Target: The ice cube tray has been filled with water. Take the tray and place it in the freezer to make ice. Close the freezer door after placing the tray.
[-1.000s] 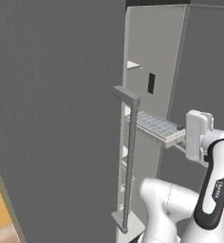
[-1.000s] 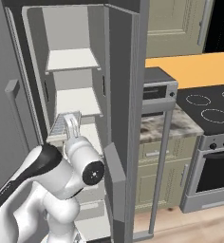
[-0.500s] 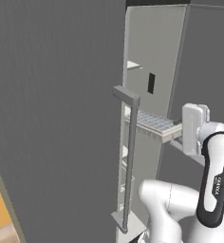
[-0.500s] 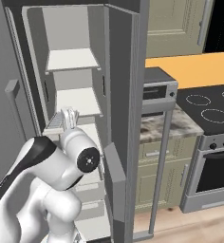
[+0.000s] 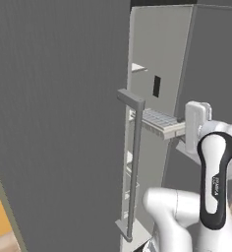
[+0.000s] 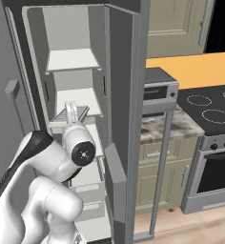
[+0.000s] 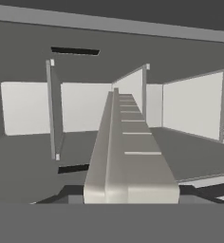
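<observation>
My gripper (image 5: 183,129) is shut on the near end of the ice cube tray (image 5: 159,121), which it holds level at mid height in the open freezer (image 6: 72,59). The grid of pale cells with the water (image 5: 156,117) shows on the tray's top. From the right, the tray (image 6: 63,115) pokes out past the gripper (image 6: 71,109) just under a white shelf (image 6: 79,101). In the hand view the tray (image 7: 133,156) runs straight away towards the freezer's white back wall. The freezer door (image 5: 59,123) stands open on the right, with the closed fridge door's bar handle (image 5: 133,162) beside the tray.
The fridge's wider grey door (image 6: 128,95) stands to the left of the freezer opening. Beyond the open freezer door are a toaster oven (image 6: 159,88) on a stone counter (image 6: 181,126), a stove (image 6: 214,109) and beige cabinets (image 6: 176,24). More white shelves (image 6: 88,174) sit lower in the freezer.
The hand has risen slightly and pushed forward with the tray, which now reaches a little deeper into the freezer. The doors have not moved.
</observation>
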